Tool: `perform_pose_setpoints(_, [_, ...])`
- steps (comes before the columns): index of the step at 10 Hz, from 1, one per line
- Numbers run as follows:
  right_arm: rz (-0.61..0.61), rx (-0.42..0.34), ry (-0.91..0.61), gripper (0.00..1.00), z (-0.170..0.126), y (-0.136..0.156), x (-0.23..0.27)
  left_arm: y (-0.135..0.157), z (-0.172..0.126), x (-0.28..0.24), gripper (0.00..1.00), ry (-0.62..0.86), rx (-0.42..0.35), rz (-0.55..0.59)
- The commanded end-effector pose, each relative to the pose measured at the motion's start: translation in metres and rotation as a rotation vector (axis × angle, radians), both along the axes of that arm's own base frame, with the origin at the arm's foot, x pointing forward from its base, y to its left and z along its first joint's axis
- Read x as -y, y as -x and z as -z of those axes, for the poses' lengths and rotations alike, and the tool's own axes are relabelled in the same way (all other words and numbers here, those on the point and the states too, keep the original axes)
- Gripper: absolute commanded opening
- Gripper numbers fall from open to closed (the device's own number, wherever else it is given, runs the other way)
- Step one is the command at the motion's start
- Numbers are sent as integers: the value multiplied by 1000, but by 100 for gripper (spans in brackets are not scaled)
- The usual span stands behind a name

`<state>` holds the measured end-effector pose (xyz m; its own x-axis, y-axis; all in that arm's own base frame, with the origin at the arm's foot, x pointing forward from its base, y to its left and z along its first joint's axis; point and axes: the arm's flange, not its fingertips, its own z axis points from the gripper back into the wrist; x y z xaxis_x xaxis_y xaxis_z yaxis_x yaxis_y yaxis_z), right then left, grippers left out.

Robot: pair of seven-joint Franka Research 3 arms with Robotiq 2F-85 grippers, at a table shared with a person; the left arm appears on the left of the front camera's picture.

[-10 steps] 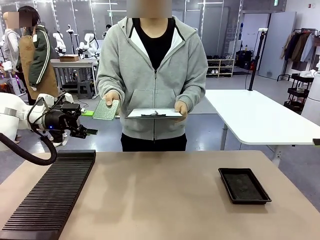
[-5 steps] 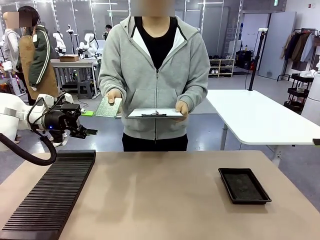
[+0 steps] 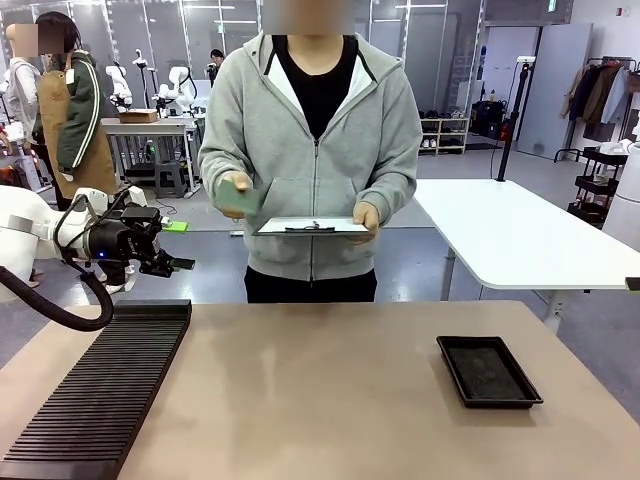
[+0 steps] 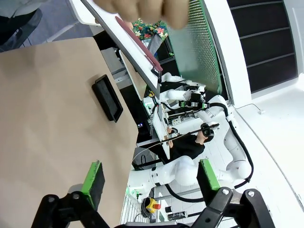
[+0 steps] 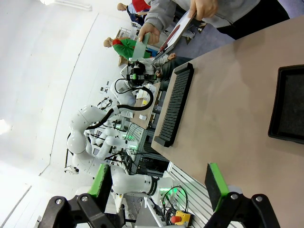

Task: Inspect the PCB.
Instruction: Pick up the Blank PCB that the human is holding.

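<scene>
The PCB point(image 3: 238, 198) sat tilted in the person's hand point(image 3: 231, 183), chest-high beyond the table's point(image 3: 320, 400) far edge, beside the clipboard point(image 3: 312, 227). We judged it light, stiff and thin (best pinched by a bare edge). Our left gripper point(image 4: 151, 176) hung spread and empty nearby, with free air between. Our right gripper point(image 5: 157, 183) gaped empty too.

The circuit board point(image 4: 197, 47) is green with a fine dotted grid. The tray point(image 3: 488, 371) and ribbed rack point(image 3: 100, 390) are black; the desk point(image 3: 330, 400) is tan; the person's hoodie point(image 3: 310, 130) grey.
</scene>
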<state>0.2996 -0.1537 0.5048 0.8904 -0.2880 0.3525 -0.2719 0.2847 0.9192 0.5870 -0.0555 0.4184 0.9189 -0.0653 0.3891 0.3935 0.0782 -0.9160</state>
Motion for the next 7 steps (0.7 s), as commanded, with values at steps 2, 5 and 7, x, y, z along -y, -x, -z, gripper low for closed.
perform_pose_setpoints(2, [1, 25, -6, 100, -1, -2, 0, 0, -1, 0, 100, -1, 2, 0])
perform_pose_setpoints(5, [1, 25, -6, 100, -1, -2, 0, 1, -69, 18, 100, -279, 151, -32])
perform_pose_setpoints(7, [1, 25, -6, 100, -1, -2, 0, 55, -97, 7, 100, -312, 93, -97])
